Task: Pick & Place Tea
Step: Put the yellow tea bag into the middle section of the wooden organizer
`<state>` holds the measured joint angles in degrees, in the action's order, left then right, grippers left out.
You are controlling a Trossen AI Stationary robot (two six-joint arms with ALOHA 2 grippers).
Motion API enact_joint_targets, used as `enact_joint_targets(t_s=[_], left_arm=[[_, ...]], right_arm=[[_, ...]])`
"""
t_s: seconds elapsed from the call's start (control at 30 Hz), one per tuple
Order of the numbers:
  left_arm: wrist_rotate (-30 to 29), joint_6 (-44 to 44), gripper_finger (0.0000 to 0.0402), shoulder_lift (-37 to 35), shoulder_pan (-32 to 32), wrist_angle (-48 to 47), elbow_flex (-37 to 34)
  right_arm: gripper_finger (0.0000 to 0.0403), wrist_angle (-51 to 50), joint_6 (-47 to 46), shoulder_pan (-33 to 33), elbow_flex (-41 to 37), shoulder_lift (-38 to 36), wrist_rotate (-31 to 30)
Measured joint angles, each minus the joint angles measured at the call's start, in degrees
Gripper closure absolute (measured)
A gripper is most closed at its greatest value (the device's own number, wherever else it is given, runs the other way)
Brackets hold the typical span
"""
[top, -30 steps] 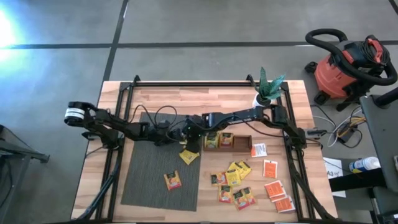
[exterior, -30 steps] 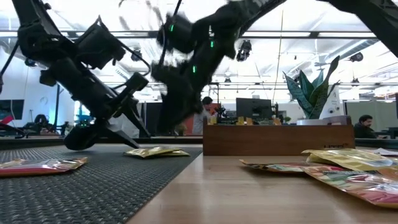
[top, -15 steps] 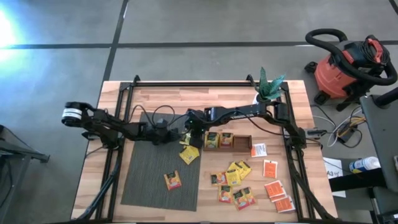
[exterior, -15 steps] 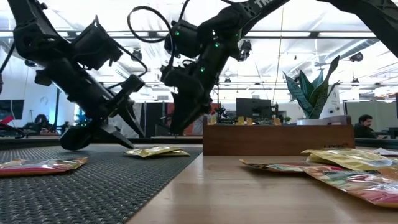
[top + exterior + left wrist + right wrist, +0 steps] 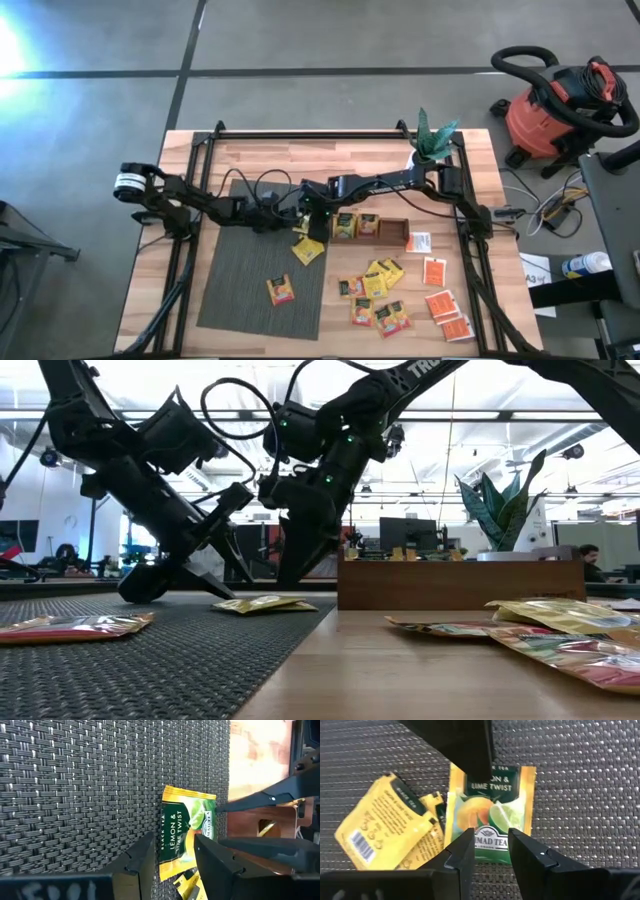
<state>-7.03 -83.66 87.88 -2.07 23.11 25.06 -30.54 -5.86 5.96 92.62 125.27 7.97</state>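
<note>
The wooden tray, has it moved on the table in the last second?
Yes. The wooden tray has slid toward the potted plant side; the low view shows its end farther to the right.

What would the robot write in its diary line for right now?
left gripper: open over lemon-lime sachet | right gripper: open over same sachet | sachet: flat on mat | tray: beside

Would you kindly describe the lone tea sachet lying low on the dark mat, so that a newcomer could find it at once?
Start at the dark woven mat on the left half of the wooden table. Near its lower right corner lies one orange and yellow sachet. It lies alone, well away from the yellow sachets under the arms and the scattered pile on bare wood.
</note>
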Motion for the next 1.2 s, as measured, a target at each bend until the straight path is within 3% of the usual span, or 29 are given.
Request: enact_joint_targets(t_s=[0.67, 0.93, 1.2], left_arm=[[0.18, -2.02, 0.0266, -3.54, 0.02, -0.10, -4.21], [-0.88, -0.51, 0.0266, -8.11, 0.25, 0.67, -7.38], [-0.63, -0.47, 0.0266, -6.81, 0.28, 2.44, -6.12]], right_arm=[[0.0284, -0.75, 1.25, 0.14, -0.38, -1.25, -0.26], [0.0284, 0.96, 0.30, 2.17, 0.66, -0.78, 7.25], [0.0284, 3.97, 1.08, 2.19, 0.66, 2.09, 7.65]])
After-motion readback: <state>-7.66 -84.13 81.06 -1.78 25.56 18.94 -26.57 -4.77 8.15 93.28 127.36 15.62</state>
